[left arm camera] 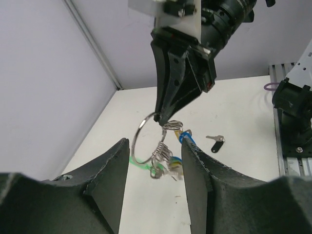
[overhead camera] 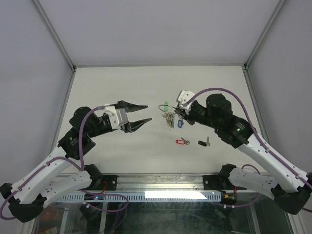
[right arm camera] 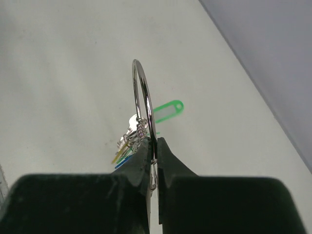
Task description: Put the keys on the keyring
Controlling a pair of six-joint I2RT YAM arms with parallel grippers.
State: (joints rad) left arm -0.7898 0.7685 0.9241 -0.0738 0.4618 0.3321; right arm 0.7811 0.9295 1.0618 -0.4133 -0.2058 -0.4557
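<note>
Right claw is pinched tight on the keyring, which is held upright, with small keys and blue and yellow tags hung under it. Left claw is spread wide, near the ring but not touching it. On the table, a key with a red tag and a key with a black tag are laid close by. A green tag is seen just beside the ring.

The keyring is polished metal wire — glossy, mirror-bright. The green tag looks like translucent plastic. The left gripper has matt black, grainy fingers.
</note>
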